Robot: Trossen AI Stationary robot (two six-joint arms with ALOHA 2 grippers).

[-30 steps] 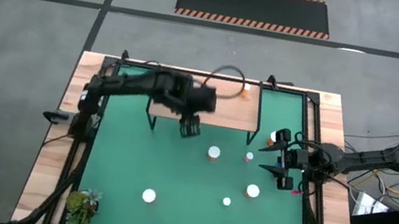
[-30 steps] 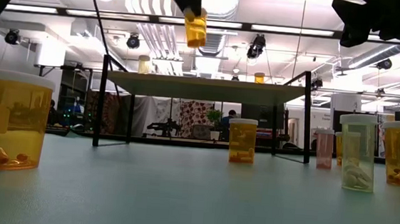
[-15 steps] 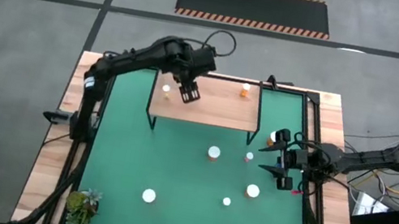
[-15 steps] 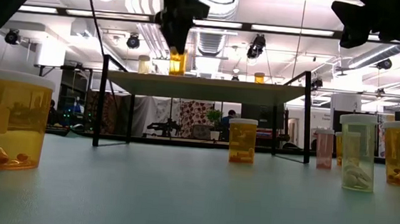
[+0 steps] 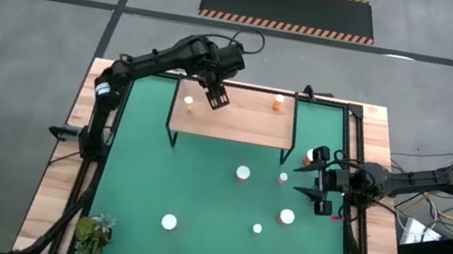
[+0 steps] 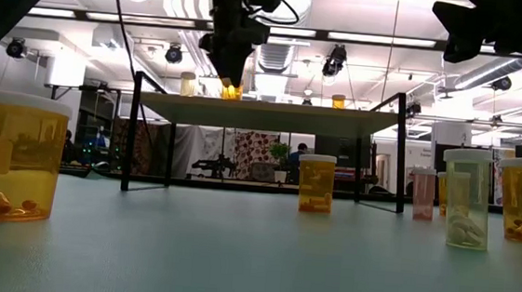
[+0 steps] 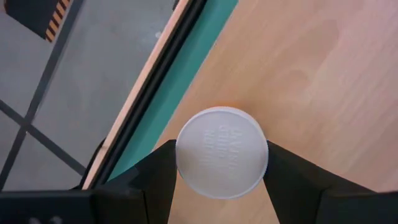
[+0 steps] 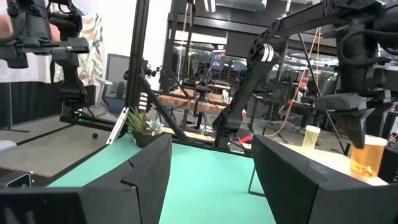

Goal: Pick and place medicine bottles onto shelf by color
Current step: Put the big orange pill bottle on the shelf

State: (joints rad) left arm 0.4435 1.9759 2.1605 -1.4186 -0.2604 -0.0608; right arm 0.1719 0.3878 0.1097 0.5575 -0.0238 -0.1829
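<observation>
Orange, white-capped medicine bottle [image 7: 222, 153] stands upright on the light-wood shelf [image 5: 246, 123], pinched directly beneath the left claw [image 5: 216, 98].

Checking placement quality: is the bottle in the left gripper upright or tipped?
Upright. The left wrist view looks straight down on the bottle and its round white cap between the left gripper fingers, over the shelf.
</observation>
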